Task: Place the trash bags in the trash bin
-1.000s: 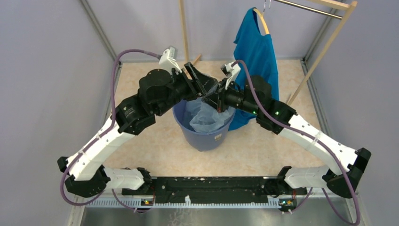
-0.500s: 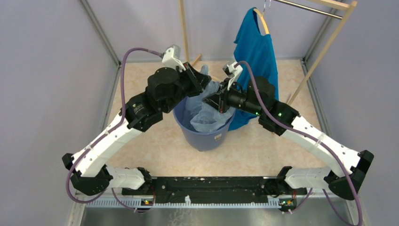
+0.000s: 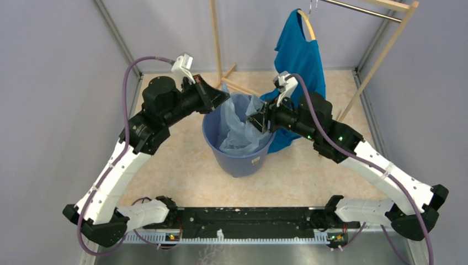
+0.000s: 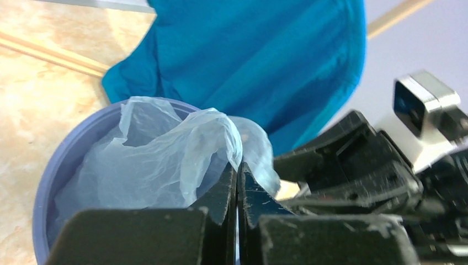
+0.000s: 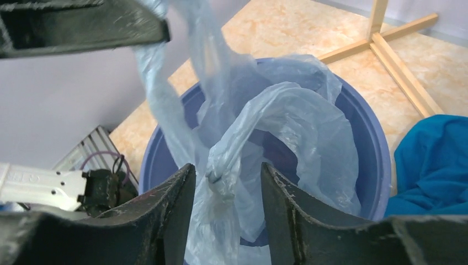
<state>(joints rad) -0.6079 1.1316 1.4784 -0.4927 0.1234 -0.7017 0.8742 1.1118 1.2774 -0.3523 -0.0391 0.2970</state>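
**Bag half-seated in the bin, one corner pulled toward the rim**
Top view: the trash bin [image 3: 243,163] stands mid-table [image 3: 176,171], and the trash bag [image 3: 237,132] lies mostly inside it. One corner is drawn toward 11 o'clock by the left fingers [image 3: 222,97]. Left wrist: those fingers are pressed together on the film, probably to spread the bag's edge to the rim. Right wrist: the right fingers [image 5: 226,167] are spread, with a loose fold hanging between them, ungripped.

Pale lilac walls [image 3: 55,83]; beige marbled tabletop [image 3: 176,165]; wooden clothes rack [image 3: 215,38] at back, blue T-shirt [image 3: 301,55] hanging.
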